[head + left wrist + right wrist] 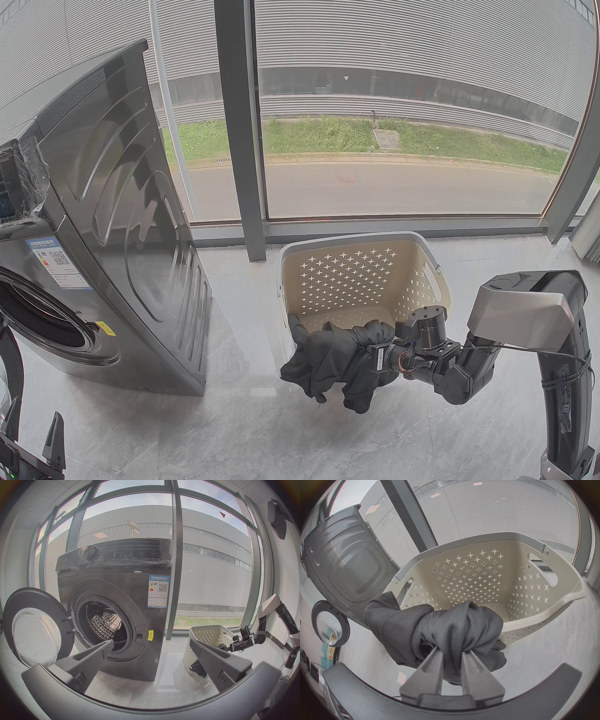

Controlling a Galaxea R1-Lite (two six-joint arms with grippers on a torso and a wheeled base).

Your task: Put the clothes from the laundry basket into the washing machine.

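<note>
The washing machine (pixel 119 250) stands left of the laundry basket (pixel 350 275), with the clothes (pixel 331 359) hanging over its near rim.

A glossy, pale grey marble floor (pixel 262 431) runs up to a tall window wall (pixel 400 175). A thick dark grey mullion (pixel 240 125) divides the glass. Outside lie a paved road (pixel 375 187), a strip of grass (pixel 325 134) holding a concrete slab (pixel 387 139), and a long building (pixel 406 37) clad in grey corrugated panels.

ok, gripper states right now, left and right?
Left gripper: open, holding nothing.
Right gripper: closed on the dark garment.
</note>
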